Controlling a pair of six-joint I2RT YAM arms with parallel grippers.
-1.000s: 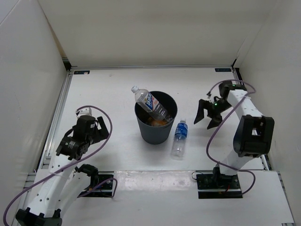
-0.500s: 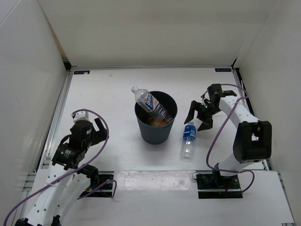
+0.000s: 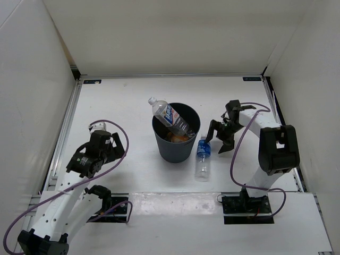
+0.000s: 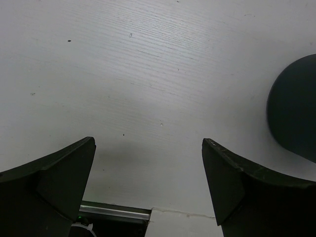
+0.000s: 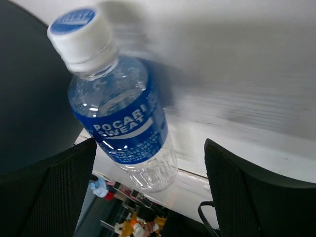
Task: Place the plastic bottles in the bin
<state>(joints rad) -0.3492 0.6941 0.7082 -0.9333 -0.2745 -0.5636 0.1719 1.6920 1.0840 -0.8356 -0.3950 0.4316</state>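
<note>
While one blue-labelled bottle (image 3: 202, 156) lies on its side on the white table (image 3: 122, 106), its capped end just beside the foot of the bin (image 3: 176, 146), the right gripper (image 3: 219, 138) hangs close to that cap. Its jaws are spread wide and hold nothing. In the right wrist view the bottle shows between the two dark fingers (image 5: 49, 192), nearer the left one and touching neither. This looks like a line-up for a grasp on the one bottle outside the bin.

The left gripper (image 4: 148, 143) is also wide open and empty, well apart from the bottles. It hovers over bare table with only the bin's dark edge at the right of its view. It seems parked clear of the work.

The loose bottle is clear plastic with a white, blue-topped cap and a deep blue label reading "Pocari Sweat". It appears empty or nearly so. A white-and-blue-labelled bottle (image 3: 169, 116) leans in the round dark bin, neck and cap poking over the far-left rim. An orange bottle (image 3: 178, 138) lies at the bottom.
</note>
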